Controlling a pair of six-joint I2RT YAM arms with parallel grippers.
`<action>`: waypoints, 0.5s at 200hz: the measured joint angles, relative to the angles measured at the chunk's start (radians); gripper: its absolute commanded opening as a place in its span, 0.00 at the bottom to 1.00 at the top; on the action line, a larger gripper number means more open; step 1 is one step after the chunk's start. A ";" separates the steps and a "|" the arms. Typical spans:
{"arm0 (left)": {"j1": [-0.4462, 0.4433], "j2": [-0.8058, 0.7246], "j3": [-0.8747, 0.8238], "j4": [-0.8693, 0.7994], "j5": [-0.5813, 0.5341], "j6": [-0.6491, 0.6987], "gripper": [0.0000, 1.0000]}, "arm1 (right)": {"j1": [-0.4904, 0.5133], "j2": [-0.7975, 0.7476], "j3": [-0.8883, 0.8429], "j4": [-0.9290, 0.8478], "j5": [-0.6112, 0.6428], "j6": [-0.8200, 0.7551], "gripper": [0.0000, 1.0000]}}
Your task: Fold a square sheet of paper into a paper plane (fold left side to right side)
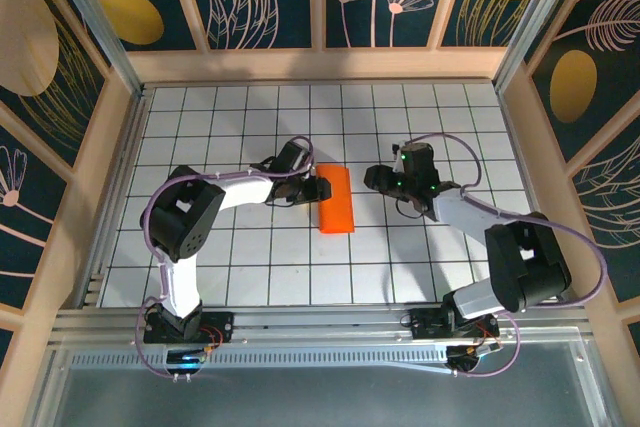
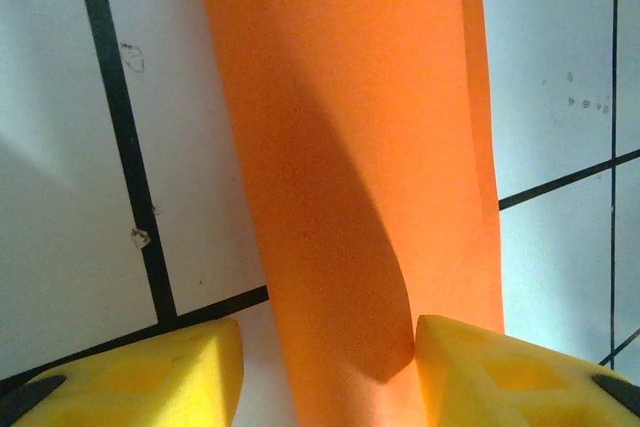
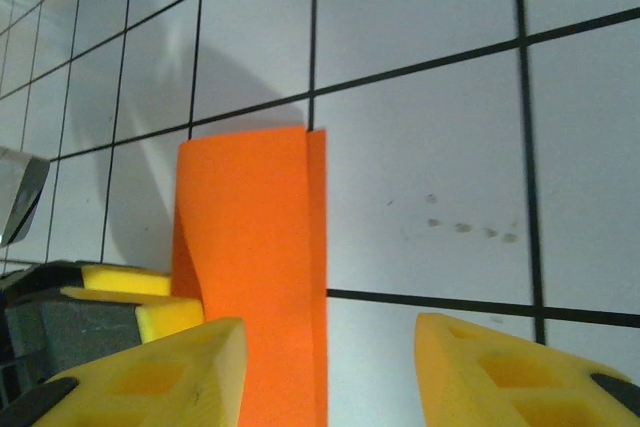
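1. Top view: one square sheet of paper, folded to a narrow strip, lies between the two grippers. The left gripper is at its edge and the right gripper is apart from it.
2. Left wrist cam (top view is too coarse for this): the top layer bulges up, one fingertip touches it, and the jaws are spread wide w/ paper between.
3. Right wrist cam: jaws spread w/ part of the sheet and bare table in view between. The sheet is ahead, toward one finger's side, w/ layer edges slightly offset.
4. Count: 1 sheet, 2 grippers.
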 measured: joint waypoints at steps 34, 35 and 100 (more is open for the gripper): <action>-0.002 0.023 0.045 -0.063 -0.004 0.016 0.52 | -0.003 -0.013 -0.005 -0.004 0.027 0.000 0.49; -0.002 0.024 0.046 -0.064 -0.004 0.017 0.52 | -0.003 -0.013 -0.005 -0.004 0.027 0.000 0.49; -0.011 0.058 0.122 -0.168 -0.026 0.052 0.53 | -0.005 -0.013 -0.014 -0.007 0.032 0.000 0.49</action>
